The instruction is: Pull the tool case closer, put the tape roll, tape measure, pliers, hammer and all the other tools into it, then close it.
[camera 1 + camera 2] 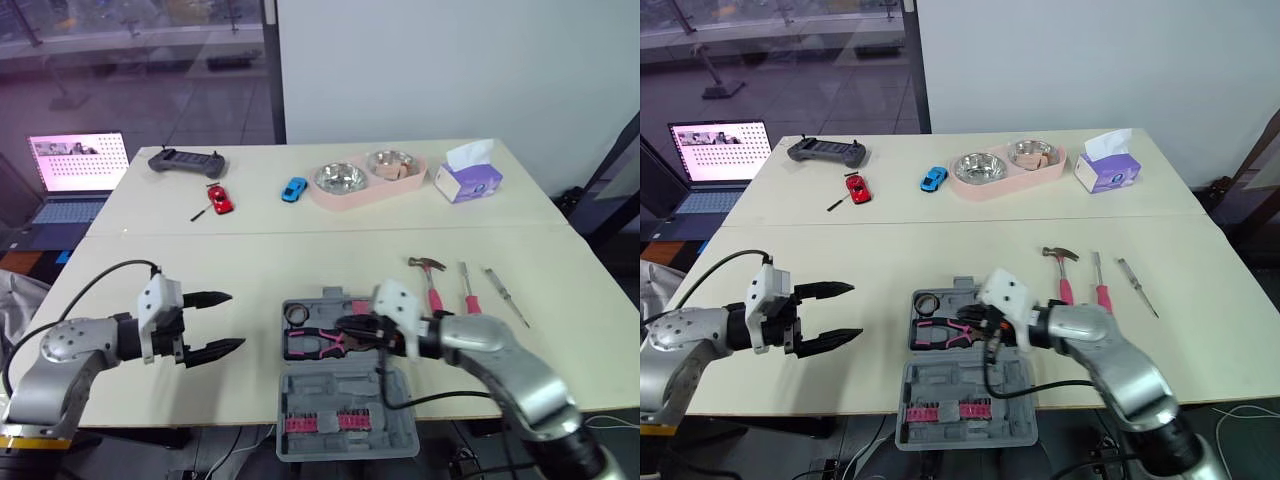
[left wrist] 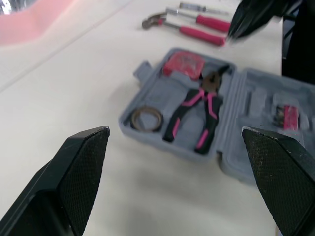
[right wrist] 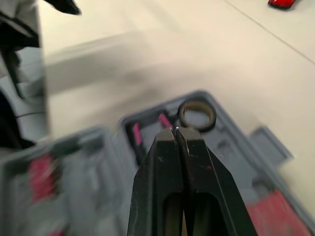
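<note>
right gripper pinched closed, seemingly empty, over pliers and tape roll in the tool case. left gripper gapes wide, empty.

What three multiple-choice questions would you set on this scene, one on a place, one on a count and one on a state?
1. Where does the hammer lie?
A) in a metal bowl
B) on the table, to the robot's right of the tool case
C) next to the laptop

2. How many toy cars are in view?
A) one
B) two
C) four

3. How is the left tool?
A) open
B) shut on the pliers
C) shut on the tape roll

Answers:
1 B, it lies on the table top outside the case.
2 B, there is a red one and a blue one.
3 A, its fingers stand wide apart with nothing between them.
</note>
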Controlling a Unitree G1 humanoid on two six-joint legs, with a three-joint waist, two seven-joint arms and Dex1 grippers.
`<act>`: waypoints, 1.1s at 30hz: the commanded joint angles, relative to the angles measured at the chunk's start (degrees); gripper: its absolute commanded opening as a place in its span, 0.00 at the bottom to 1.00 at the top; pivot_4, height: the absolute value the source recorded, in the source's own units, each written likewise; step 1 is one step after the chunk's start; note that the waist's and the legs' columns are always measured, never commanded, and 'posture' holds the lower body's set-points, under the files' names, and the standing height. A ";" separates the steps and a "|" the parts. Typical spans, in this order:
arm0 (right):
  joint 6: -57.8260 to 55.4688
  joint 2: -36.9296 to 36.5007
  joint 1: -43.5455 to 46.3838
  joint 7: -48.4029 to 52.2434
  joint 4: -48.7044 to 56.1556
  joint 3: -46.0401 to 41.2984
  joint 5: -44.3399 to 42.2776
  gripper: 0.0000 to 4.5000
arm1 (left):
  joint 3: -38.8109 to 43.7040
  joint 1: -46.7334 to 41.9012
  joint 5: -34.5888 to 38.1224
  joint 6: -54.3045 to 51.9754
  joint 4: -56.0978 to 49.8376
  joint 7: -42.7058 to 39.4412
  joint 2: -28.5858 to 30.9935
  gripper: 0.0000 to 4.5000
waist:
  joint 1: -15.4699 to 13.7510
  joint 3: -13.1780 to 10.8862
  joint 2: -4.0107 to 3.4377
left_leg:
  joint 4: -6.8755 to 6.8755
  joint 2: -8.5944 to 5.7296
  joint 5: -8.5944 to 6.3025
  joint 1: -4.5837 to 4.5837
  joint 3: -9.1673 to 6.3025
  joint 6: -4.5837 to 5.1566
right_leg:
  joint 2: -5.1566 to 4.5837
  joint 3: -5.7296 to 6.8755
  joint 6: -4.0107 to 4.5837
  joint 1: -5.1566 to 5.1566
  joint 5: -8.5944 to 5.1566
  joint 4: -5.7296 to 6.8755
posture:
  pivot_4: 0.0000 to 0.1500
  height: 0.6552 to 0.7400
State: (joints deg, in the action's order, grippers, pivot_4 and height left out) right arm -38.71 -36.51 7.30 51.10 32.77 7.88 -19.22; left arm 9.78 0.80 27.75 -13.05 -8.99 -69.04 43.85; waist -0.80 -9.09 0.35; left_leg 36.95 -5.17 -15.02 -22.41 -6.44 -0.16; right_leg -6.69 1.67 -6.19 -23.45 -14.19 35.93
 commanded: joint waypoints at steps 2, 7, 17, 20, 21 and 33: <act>5.80 -7.70 -8.41 7.16 -1.30 -8.62 -3.21 0.00 | 0.82 2.54 0.09 1.49 -2.68 -0.57 1.00 0.73 | -0.05 -0.16 -0.01 | 0.00 0.00 -0.01 0.00 0.01 0.00 | -0.04 0.01 0.13 0.04 -0.08 -0.08 | 1.00 0.97; 13.11 -13.50 -15.06 9.75 -6.12 -13.77 -0.94 0.00 | 1.52 4.78 -0.21 2.77 -2.85 -0.92 1.71 0.13 | 0.13 -0.30 0.02 | 0.05 0.05 0.00 0.01 0.08 0.00 | -0.06 0.01 0.16 0.08 -0.05 -0.14 | 1.00 0.97; 11.50 -17.57 -14.51 7.39 -8.74 -11.66 3.87 0.00 | -1.64 7.07 -4.31 4.39 -2.09 -0.62 2.90 0.01 | -0.05 -0.38 0.02 | 0.03 0.06 -0.01 -0.02 0.10 0.00 | -0.09 0.02 0.18 0.10 -0.05 -0.25 | 1.00 0.97; 7.54 -18.59 -10.91 6.32 -8.21 -6.03 7.30 0.00 | -6.56 6.25 -9.87 4.06 -1.41 1.39 2.96 0.01 | -0.01 -0.43 -0.04 | 0.01 0.06 -0.02 -0.05 0.09 0.01 | -0.09 0.03 0.18 0.09 -0.05 -0.30 | 1.00 0.97; 5.89 -19.31 -9.28 6.06 -8.10 -3.42 9.29 0.00 | -8.26 5.83 -11.62 4.35 -1.05 2.06 2.67 0.01 | -0.01 -0.46 -0.05 | 0.01 0.06 -0.02 -0.06 0.09 0.02 | -0.09 0.03 0.19 0.09 -0.04 -0.32 | 1.00 0.97; -3.40 -18.09 4.57 6.20 -9.57 12.71 16.37 0.00 | -23.21 -1.20 -22.61 -1.61 -0.39 9.25 -2.35 0.01 | -0.11 -0.60 0.01 | 0.00 0.02 -0.05 -0.13 0.07 0.07 | -0.08 0.10 -0.04 0.08 0.09 -0.44 | 1.00 0.97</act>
State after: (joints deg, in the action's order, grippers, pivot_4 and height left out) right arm -41.90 -54.86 11.06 57.52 23.12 19.23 -4.09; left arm -12.22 0.22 6.56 -13.93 -8.98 -60.96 41.78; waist -0.90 -9.69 0.36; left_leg 36.96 -5.16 -15.07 -22.55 -6.37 -0.10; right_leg -6.77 1.77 -6.27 -23.38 -14.07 35.49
